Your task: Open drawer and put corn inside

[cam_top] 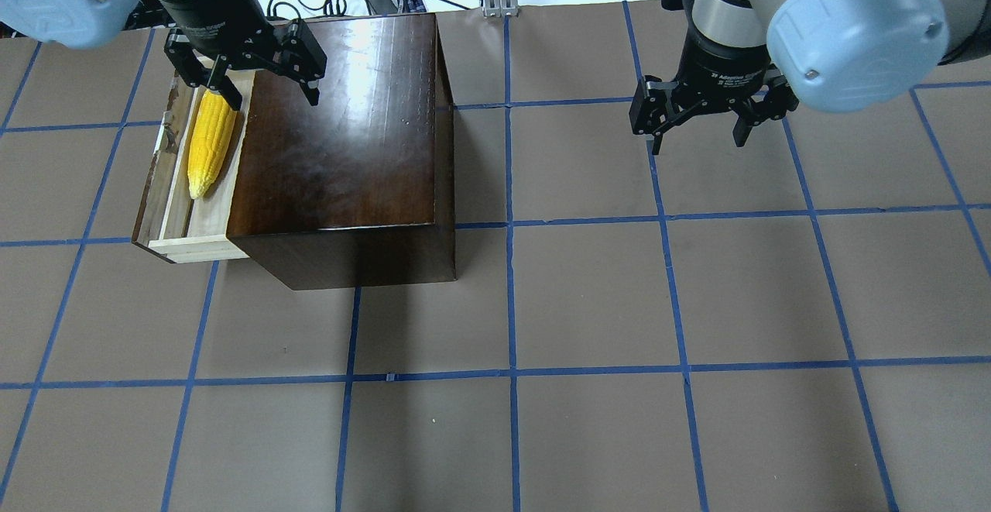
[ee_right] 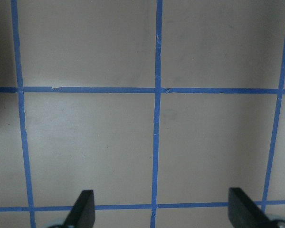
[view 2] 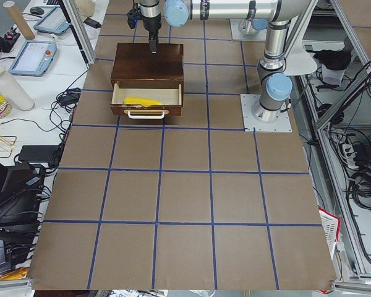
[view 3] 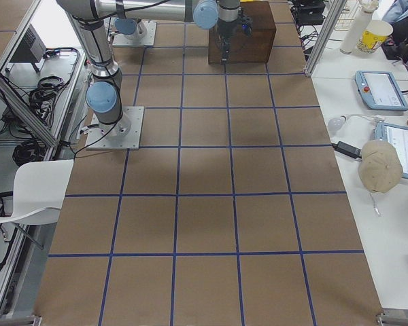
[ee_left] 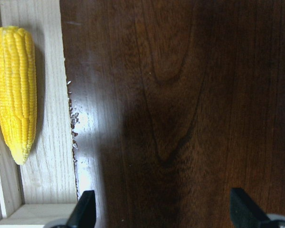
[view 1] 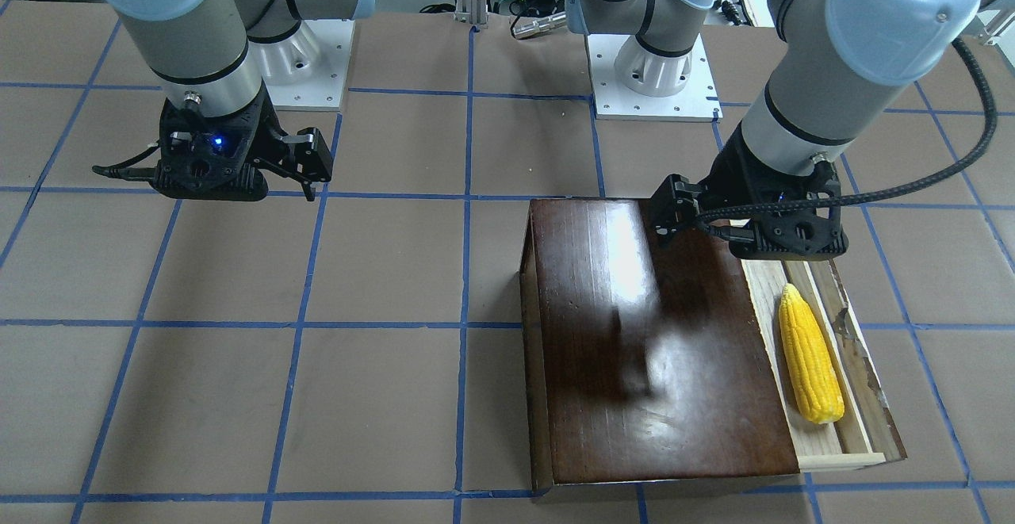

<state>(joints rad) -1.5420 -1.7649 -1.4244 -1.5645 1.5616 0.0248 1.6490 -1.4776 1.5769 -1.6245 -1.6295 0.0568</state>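
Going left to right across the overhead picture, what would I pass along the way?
Dark worn front panel of the pulled-out pale-wood drawer → bright yellow corn cob → glossy dark-brown wooden box → grey right robot arm.

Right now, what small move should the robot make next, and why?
Probably lift the left gripper straight up and clear. The corn already lies in the open drawer, and the gripper hangs open and empty over the box.
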